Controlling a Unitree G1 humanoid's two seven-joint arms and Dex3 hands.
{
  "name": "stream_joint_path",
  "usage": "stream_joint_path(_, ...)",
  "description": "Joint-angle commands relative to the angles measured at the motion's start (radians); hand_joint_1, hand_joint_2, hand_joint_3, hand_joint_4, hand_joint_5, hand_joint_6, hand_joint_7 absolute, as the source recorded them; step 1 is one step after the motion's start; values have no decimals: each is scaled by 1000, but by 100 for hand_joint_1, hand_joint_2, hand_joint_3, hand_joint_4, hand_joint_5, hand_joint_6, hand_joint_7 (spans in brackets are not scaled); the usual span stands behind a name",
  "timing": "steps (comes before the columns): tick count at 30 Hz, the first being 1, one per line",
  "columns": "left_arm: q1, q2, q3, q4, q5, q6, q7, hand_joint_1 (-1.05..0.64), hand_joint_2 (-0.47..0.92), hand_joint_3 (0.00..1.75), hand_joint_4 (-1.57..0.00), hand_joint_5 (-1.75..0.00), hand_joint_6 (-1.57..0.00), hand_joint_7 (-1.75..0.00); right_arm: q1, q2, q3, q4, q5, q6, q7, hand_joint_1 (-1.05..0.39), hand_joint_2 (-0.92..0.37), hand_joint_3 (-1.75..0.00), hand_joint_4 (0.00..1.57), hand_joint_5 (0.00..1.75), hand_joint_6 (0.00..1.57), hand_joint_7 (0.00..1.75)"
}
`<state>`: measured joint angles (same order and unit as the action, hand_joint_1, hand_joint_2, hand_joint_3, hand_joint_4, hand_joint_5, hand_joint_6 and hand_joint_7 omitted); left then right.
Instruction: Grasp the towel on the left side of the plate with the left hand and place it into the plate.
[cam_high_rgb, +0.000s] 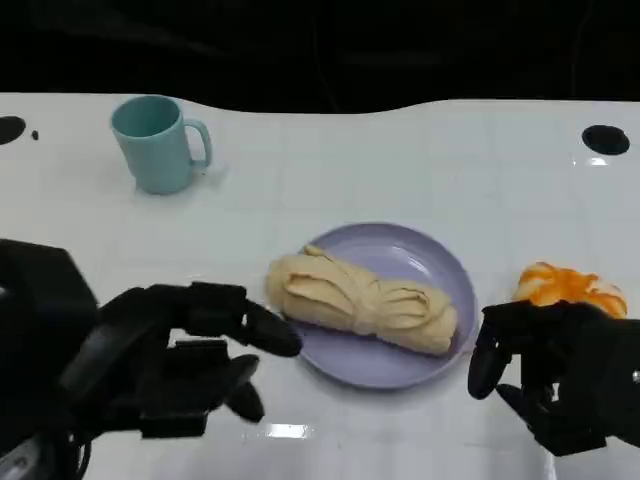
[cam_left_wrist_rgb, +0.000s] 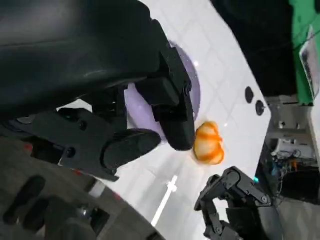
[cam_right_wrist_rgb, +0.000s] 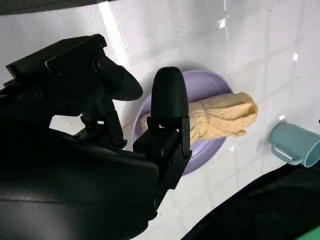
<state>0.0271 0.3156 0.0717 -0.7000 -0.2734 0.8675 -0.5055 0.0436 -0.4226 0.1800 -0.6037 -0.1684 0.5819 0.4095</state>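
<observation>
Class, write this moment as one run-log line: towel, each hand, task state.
towel: lying in plate, one end over its rim | left hand: open, beside plate | right hand: nearly closed, holds nothing | placement: looks done

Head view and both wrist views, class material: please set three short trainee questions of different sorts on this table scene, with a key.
1. True or false: the yellow towel lies on the purple plate.
2. Which thing stands at the far left of the table? A) teal mug B) glass bottle C) metal spoon
3. Fill in: the left hand holds ____.

Key
1. True; one end of it overhangs the plate's left rim.
2. A.
3. Nothing; its fingers are apart, just left of the towel. The right hand also holds nothing, beside the orange item.
</observation>
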Motion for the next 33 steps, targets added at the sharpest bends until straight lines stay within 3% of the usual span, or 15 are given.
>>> stream_joint_path(1, 25, 7, -2, -18, -20, 33, 50, 2, 46, 138, -73, -162, -72, -131, 13, -26, -33, 9, 15, -36, 11, 0, -60, -102, 71, 174, 69, 141)
stream_joint_path(5, 29, -8, -46, 17, 1, 5, 98, -2, 46, 140, -81, -173, -78, -147, 29, -34, -55, 18, 27, -65, 17, 1, -60, -103, 71, 174, 70, 141)
stream_joint_path(11, 18, -17, -95, 85, 21, -46, 139, -4, 40, 147, -90, -175, -81, -161, 35, -46, -83, 34, 41, -93, 32, 1, -59, -105, 71, 174, 70, 142)
stream_joint_path(33, -12, -6, -131, 96, 42, -27, 203, -3, 39, 149, -85, -175, -74, -166, 41, -48, -116, 62, 85, -119, 39, 2, -56, -110, 71, 175, 69, 146)
